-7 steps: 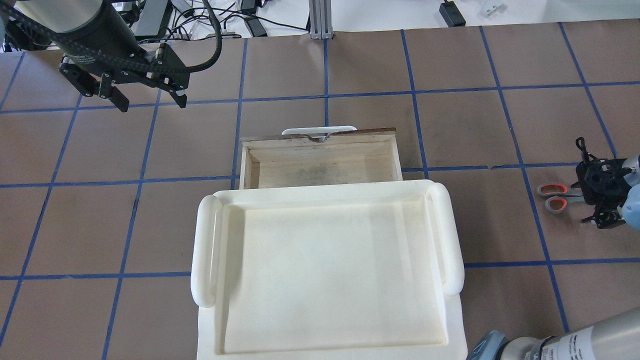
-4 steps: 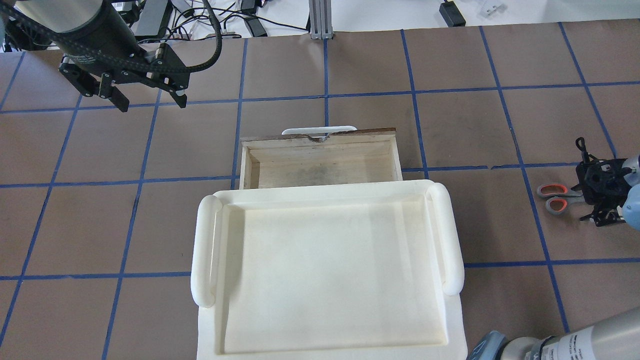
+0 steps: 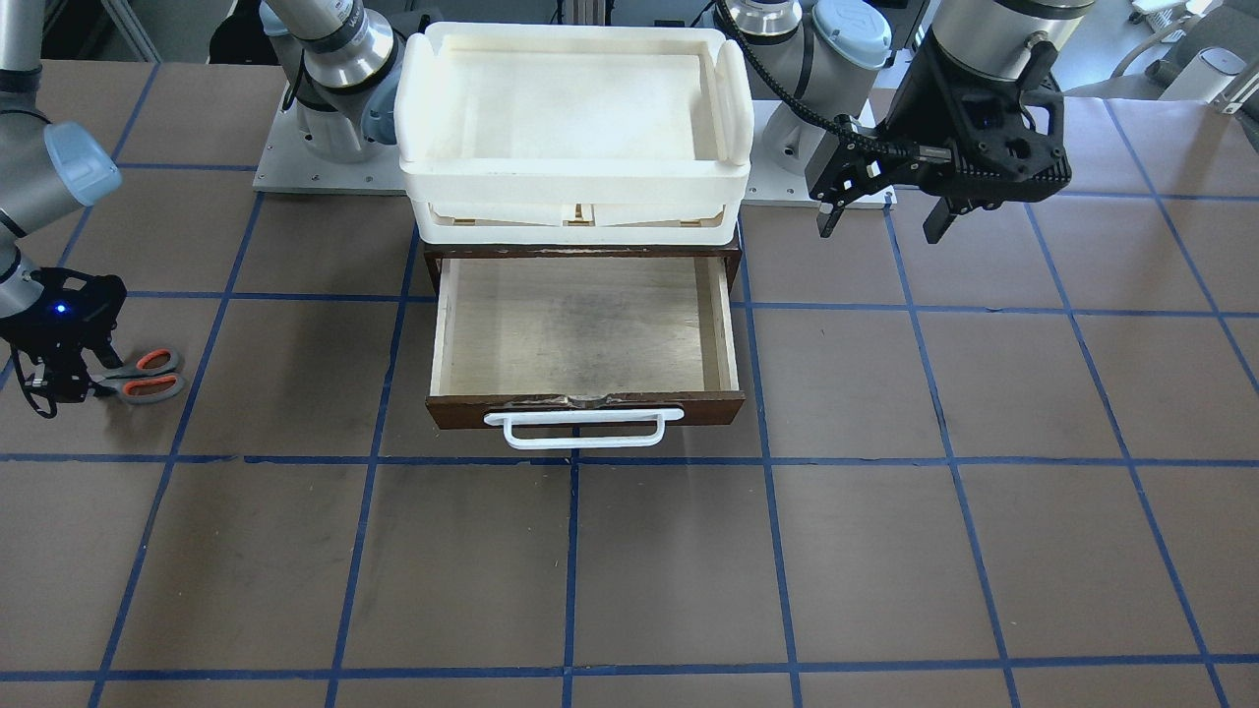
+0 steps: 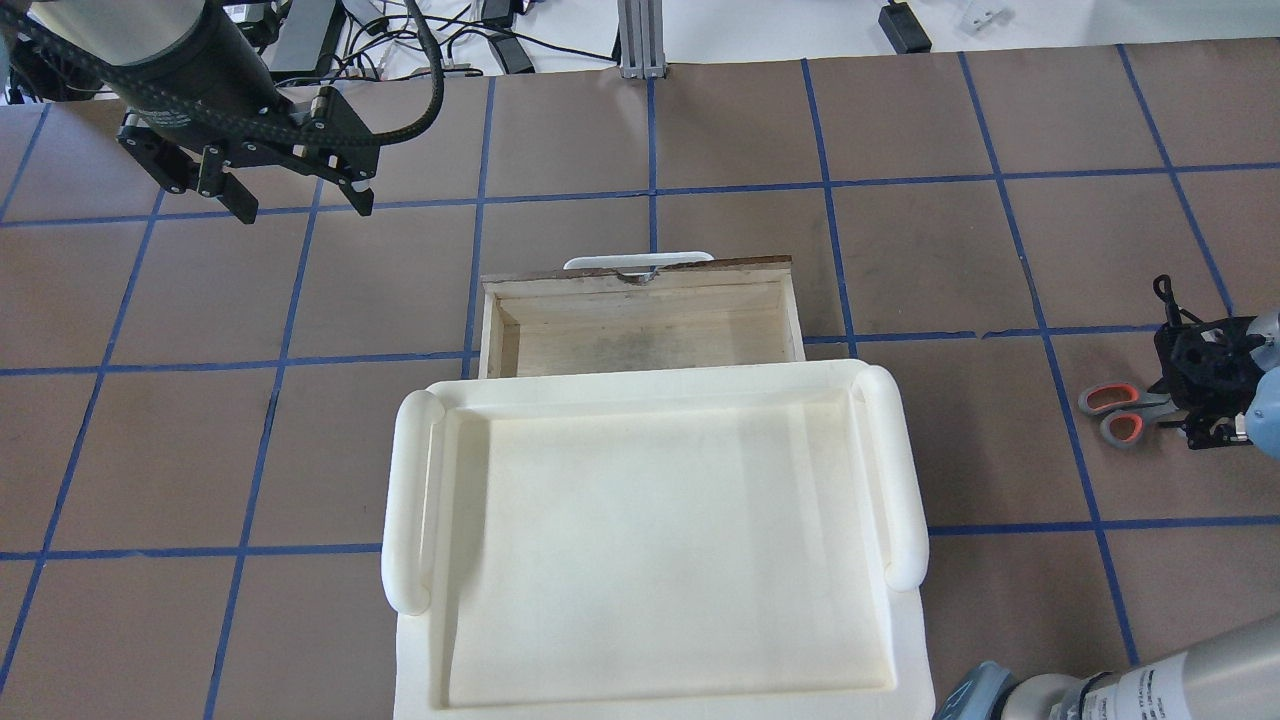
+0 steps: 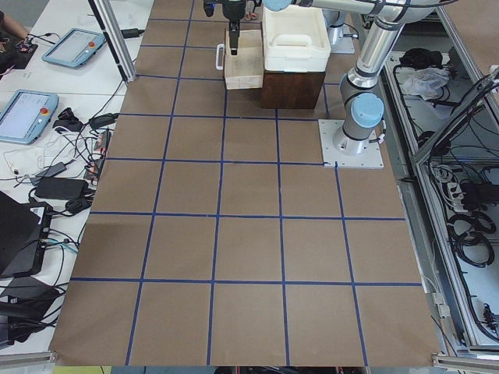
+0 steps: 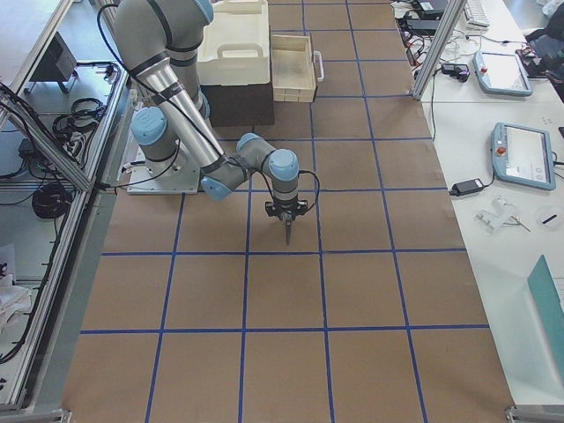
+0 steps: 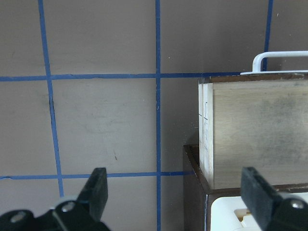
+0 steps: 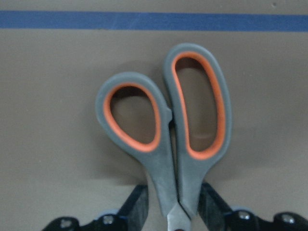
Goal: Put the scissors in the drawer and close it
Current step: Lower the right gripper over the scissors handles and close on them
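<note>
The scissors [image 4: 1115,412], with grey handles lined in orange-red, are at the table's far right, handles pointing toward the middle. My right gripper [image 4: 1178,408] is closing on their neck. In the right wrist view its fingers [image 8: 137,204] stand on both sides of the scissors [image 8: 168,125], and the blades are hidden. The scissors [image 3: 143,374] and right gripper [image 3: 87,383] also show in the front view. The wooden drawer [image 4: 640,335] stands pulled open and bare inside, with its white bar handle [image 3: 580,429] on the far side. My left gripper [image 4: 300,205] is open and empty, raised to the drawer's far left.
A large white plastic tray [image 4: 410,500] sits on top of the dark cabinet [image 7: 192,192] above the drawer and covers its near part from overhead. Blue tape lines grid the brown table. Cables and boxes lie beyond the far edge [image 4: 500,40].
The scissors have shifted a little toward the robot's side of the table. The left arm and the drawer have not moved.
</note>
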Available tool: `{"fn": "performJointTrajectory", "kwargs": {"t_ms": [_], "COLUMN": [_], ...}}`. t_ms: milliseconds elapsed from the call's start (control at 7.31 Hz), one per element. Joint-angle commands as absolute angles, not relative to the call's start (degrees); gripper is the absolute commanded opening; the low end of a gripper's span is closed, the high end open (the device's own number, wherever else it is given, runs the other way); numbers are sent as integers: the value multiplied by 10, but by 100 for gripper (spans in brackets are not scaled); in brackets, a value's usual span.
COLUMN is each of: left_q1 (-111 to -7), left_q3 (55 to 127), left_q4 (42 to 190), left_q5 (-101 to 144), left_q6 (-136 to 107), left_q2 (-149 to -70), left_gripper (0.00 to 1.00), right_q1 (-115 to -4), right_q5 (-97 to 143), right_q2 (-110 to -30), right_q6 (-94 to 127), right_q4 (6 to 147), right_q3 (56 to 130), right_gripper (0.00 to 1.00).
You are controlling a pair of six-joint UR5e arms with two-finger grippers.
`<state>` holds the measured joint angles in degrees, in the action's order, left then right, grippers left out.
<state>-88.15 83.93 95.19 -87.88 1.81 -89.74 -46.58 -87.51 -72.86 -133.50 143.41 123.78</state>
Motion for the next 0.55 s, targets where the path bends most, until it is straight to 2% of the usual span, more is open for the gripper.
{"fn": "performJointTrajectory", "kwargs": {"t_ms": [0,410], "left_q1": [-882,-882], "left_q3": [839,839], "left_q4": [952,952], "left_q5": [-879,-879], "left_q6": [18,18], "left_q2": [-897,-897], "left_gripper": [100,100], "right_q1": [-466,-466], "right_q5": [-876,-877], "right_q2": [-730,-744], "right_q6": [-1335,-1331], "right_q4": [1436,1434], "right_q3": [1237,1231], "right_gripper": [35,27]}}
